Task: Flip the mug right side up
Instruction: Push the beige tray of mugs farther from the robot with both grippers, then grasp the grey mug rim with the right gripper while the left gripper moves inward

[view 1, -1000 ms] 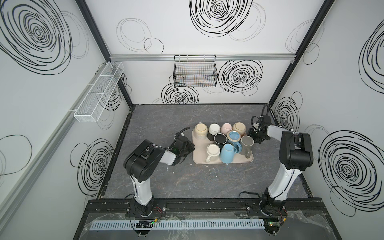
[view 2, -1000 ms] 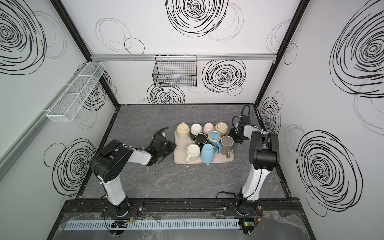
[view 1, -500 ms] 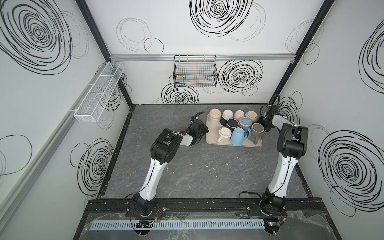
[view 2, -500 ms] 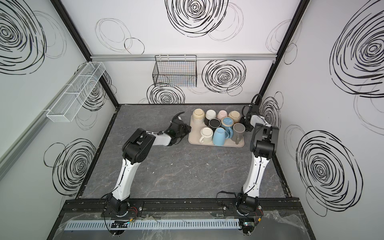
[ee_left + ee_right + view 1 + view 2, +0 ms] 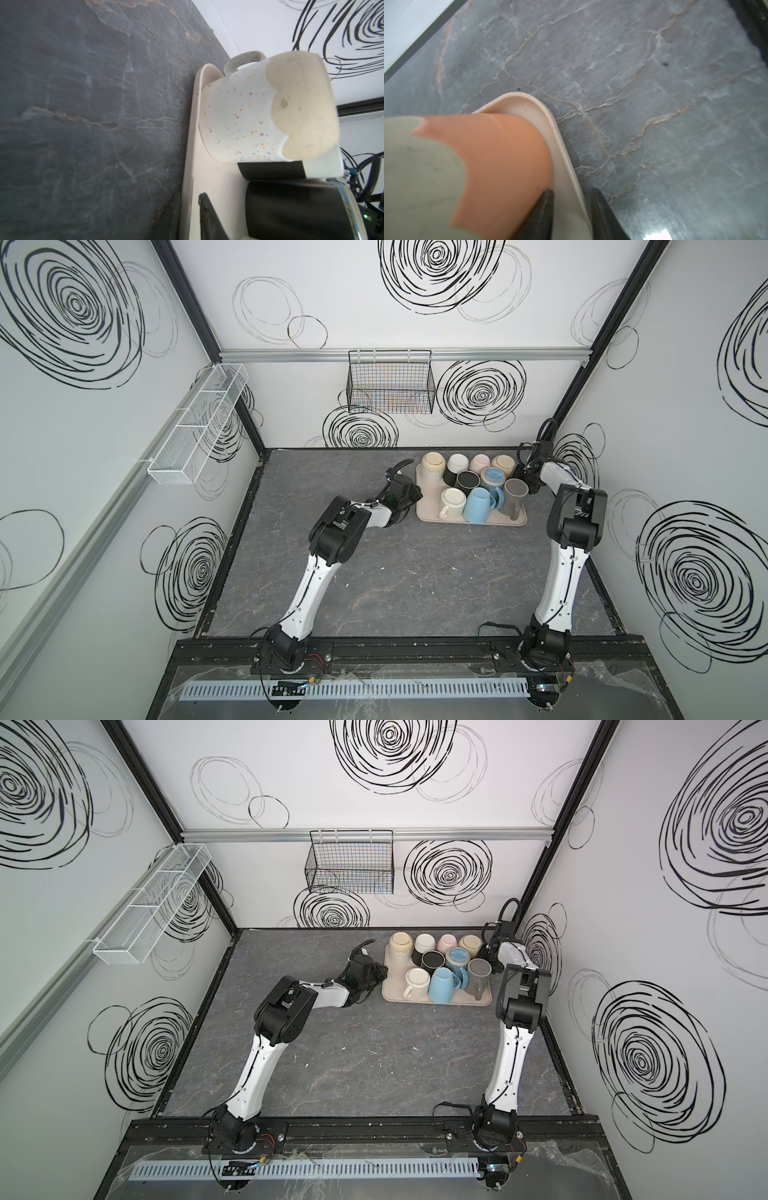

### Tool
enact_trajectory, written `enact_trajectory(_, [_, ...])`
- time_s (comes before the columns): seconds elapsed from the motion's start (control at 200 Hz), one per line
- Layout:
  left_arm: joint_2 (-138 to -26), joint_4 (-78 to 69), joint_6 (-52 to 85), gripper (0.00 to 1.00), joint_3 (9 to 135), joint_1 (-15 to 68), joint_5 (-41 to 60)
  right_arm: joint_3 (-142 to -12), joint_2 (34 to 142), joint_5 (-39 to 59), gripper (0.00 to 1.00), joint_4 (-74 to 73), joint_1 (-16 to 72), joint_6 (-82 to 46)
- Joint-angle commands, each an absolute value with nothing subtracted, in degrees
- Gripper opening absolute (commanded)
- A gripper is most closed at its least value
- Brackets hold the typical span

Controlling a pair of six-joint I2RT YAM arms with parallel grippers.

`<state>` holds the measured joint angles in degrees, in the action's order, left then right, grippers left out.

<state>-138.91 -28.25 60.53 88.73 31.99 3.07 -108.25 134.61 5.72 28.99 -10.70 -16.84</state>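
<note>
Several mugs crowd a beige tray (image 5: 469, 522) at the back right of the table. A speckled cream mug (image 5: 249, 116) at its far left corner stands mouth down. So do a light blue mug (image 5: 478, 507) at the front and a terracotta mug (image 5: 500, 155) at the far right corner. My left gripper (image 5: 189, 196) straddles the tray's left rim, open only a little, one finger inside and one outside. My right gripper (image 5: 572, 192) straddles the right rim, open, with a gap on both sides. Neither holds a mug.
The side wall stands close behind my right arm (image 5: 575, 522). A black wire basket (image 5: 390, 385) hangs on the back wall and a white mesh shelf (image 5: 199, 423) on the left wall. Grey stone tabletop (image 5: 415, 580) spreads in front of the tray.
The tray with its mugs slid toward the back right, carried between both grippers. Both grippers, shut on the rims before, have now loosened.
</note>
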Motion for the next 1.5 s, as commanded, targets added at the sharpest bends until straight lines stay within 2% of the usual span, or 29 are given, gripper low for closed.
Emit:
enact_trajectory(0.0, [-133.6,-31.5,59.6,0.25,85.5,37.2,9.7,-108.4,128.3,3.7,0.46,31.1,-8.3,-15.7])
enact_trajectory(0.275, [-121.2,-30.5,54.1,0.34,75.1,36.5,7.2,-103.2,117.4,-2.5,0.57,34.5,-8.4,-12.1])
enact_trajectory(0.405, [-116.0,-31.7,52.2,0.39,69.7,36.7,7.6,-97.4,109.6,-3.2,0.60,35.1,-8.4,-12.5])
enact_trajectory(0.54, [-110.3,-31.6,50.2,0.40,64.5,36.8,6.9,-91.3,101.4,-1.8,0.62,36.7,-8.6,-14.5])
enact_trajectory(0.67, [-105.9,-24.1,44.6,0.40,64.3,39.7,3.7,-80.1,92.2,0.2,0.59,34.1,-7.4,-17.8])
enact_trajectory(0.841, [-104.8,-18.5,41.0,0.41,68.5,45.6,2.0,-63.3,83.1,-3.2,0.58,24.1,-2.7,-18.3])
enact_trajectory(1.001, [-106.3,-15.8,39.1,0.43,72.8,50.4,2.4,-61.7,84.1,-4.3,0.59,24.4,-0.9,-18.1])
enact_trajectory(1.286, [-106.4,-20.0,41.6,0.46,69.4,52.5,4.7,-66.8,94.0,-10.7,0.58,30.1,-0.9,-18.7])
enact_trajectory(1.496, [-103.0,-20.6,41.6,0.46,65.2,53.2,3.3,-68.3,97.8,-11.2,0.47,28.6,-1.1,-17.2])
